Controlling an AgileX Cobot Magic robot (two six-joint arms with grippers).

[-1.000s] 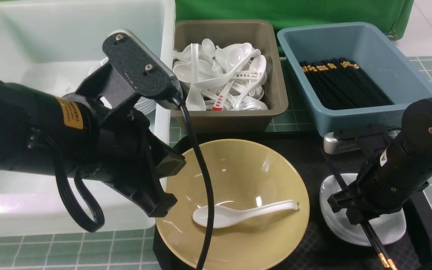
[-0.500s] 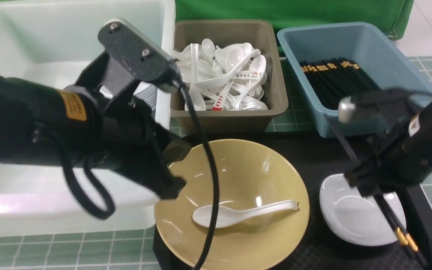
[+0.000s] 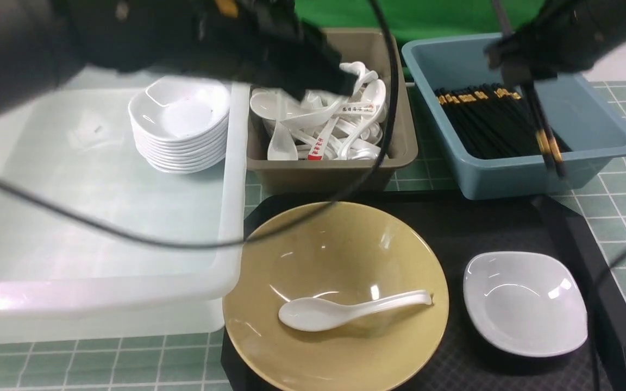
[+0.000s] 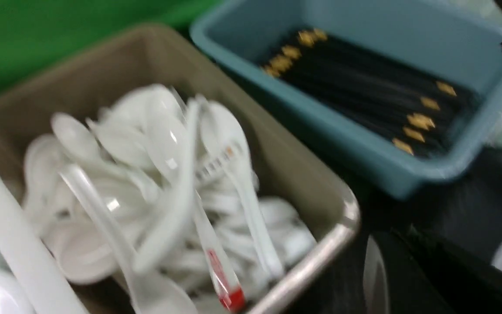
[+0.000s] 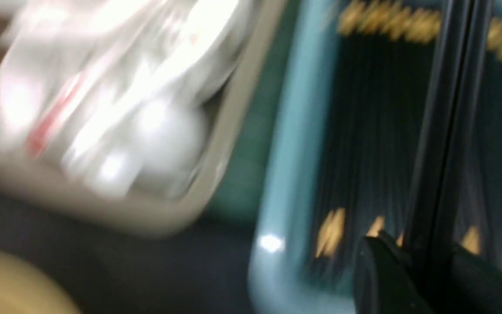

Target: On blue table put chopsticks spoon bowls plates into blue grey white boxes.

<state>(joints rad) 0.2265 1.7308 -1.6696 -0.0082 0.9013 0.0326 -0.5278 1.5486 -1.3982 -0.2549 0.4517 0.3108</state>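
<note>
The right arm (image 3: 579, 24) hangs over the blue box (image 3: 508, 176) at the upper right of the front view. Its jaws are clamped on a pair of black chopsticks (image 3: 542, 127), whose gold tips hang low against the box's near wall. The pair stands steep, while the stacked chopsticks (image 3: 487, 122) lie flat, running far wall to near wall. Release, I judge, calls for laying the pair along that line. The left arm (image 3: 128, 27), blurred over the grey-brown box (image 3: 335, 174), is farther off; its jaws are shut on nothing.
</note>
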